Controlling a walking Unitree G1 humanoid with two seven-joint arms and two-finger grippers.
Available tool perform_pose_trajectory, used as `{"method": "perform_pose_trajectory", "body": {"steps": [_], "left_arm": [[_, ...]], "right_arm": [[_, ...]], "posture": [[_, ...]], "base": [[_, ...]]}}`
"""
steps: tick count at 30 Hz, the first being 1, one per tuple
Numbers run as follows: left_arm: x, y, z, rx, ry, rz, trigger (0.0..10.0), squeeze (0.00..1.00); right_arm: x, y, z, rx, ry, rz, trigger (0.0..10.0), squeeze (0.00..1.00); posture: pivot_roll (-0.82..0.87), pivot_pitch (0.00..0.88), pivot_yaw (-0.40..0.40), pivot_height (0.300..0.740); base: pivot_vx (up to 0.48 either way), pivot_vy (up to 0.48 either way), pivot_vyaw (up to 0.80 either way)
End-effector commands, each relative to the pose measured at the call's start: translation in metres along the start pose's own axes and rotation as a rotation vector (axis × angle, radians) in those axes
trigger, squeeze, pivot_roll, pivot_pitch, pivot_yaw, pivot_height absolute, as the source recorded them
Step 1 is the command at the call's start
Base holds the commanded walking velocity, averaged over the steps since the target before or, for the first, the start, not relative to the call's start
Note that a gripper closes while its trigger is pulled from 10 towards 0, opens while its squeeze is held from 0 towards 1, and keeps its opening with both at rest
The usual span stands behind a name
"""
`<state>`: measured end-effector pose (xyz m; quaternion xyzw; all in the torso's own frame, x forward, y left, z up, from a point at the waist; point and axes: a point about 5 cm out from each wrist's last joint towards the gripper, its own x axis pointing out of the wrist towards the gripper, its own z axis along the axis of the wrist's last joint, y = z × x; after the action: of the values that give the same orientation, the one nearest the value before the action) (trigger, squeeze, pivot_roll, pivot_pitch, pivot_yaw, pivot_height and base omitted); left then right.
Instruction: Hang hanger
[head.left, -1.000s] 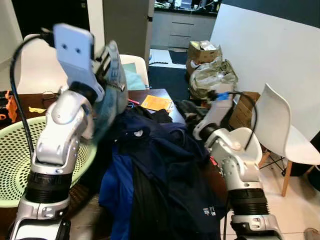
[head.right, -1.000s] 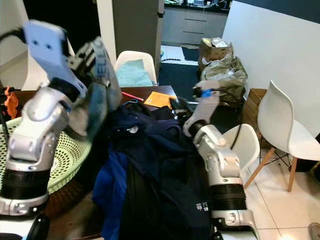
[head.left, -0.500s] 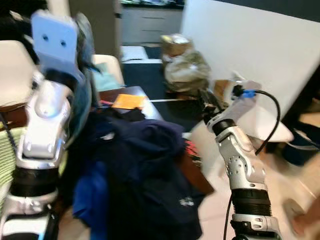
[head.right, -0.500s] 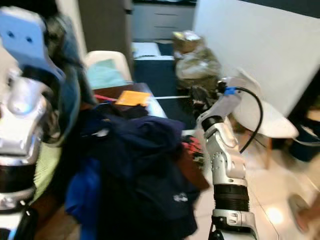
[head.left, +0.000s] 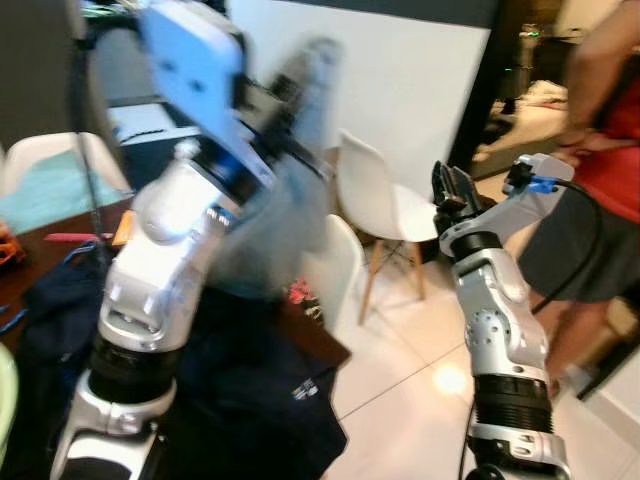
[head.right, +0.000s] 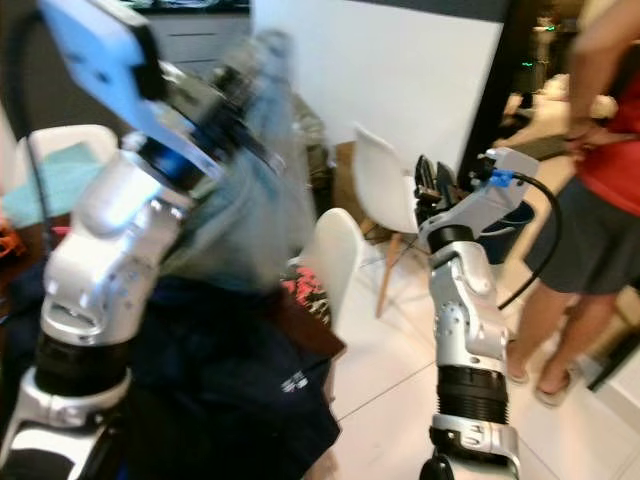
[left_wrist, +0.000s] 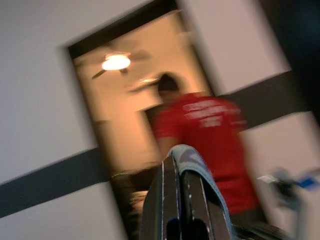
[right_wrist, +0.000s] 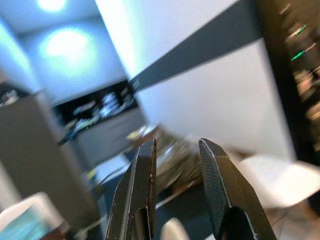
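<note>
My left gripper (left_wrist: 179, 172) is raised high in front of me, its fingers shut with the edge of a blue-grey garment (left_wrist: 196, 161) lying over them. In the eye views that garment (head.left: 285, 215) hangs from the raised left arm as a blur, and no hanger can be made out in it. On the right, at about chest height, my right gripper (head.left: 450, 188) points up and away. Its fingers (right_wrist: 141, 180) stand open with nothing between them.
A person in a red shirt (head.left: 612, 120) stands close at the right, by a dark doorway. Two white chairs (head.left: 385, 200) (head.left: 335, 268) stand ahead by the white wall. A pile of dark blue clothes (head.left: 250, 400) covers the brown table's corner (head.left: 320, 345) at lower left.
The whole picture has swung to the right: the green basket slid almost out, the kitchen moved to the upper left, the person and doorway came in. My left gripper still holds the garment up.
</note>
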<state>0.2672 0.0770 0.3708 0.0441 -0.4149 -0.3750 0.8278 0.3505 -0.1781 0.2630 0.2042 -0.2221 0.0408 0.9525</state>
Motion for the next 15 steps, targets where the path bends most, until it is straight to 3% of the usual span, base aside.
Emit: {"method": "perform_pose_trajectory", "body": {"steps": [1,8,12,14,15], "left_arm": [[-0.003,-0.004,0.002,-0.004,-0.001,-0.044,10.0,0.0],[-0.01,-0.003,0.012,-0.005,-0.028,-0.107,10.0,0.0],[-0.019,-0.002,0.009,-0.065,0.014,-0.129,10.0,0.0],[-0.025,-0.001,-0.006,-0.172,0.085,-0.104,10.0,0.0],[-0.025,-0.001,-0.006,-0.172,0.085,-0.104,10.0,0.0]], "right_arm": [[-0.002,0.0,0.001,0.009,-0.019,-0.011,10.0,0.0],[-0.002,-0.003,0.002,0.011,-0.036,-0.024,10.0,0.0],[0.0,-0.006,0.003,0.007,-0.043,-0.035,10.0,0.0],[-0.001,-0.013,0.001,-0.039,-0.027,-0.068,10.0,0.0],[-0.001,-0.013,0.001,-0.039,-0.027,-0.068,10.0,0.0]], "posture": [[-0.01,0.015,-0.065,0.735],[-0.01,0.009,-0.066,0.735],[-0.01,0.007,-0.066,0.735],[-0.01,0.002,-0.067,0.735],[-0.01,0.002,-0.067,0.735]], "base": [[0.0,0.0,-0.8],[0.0,0.0,-0.8],[0.0,0.0,-0.8],[0.0,0.0,-0.8],[0.0,0.0,-0.8]]}}
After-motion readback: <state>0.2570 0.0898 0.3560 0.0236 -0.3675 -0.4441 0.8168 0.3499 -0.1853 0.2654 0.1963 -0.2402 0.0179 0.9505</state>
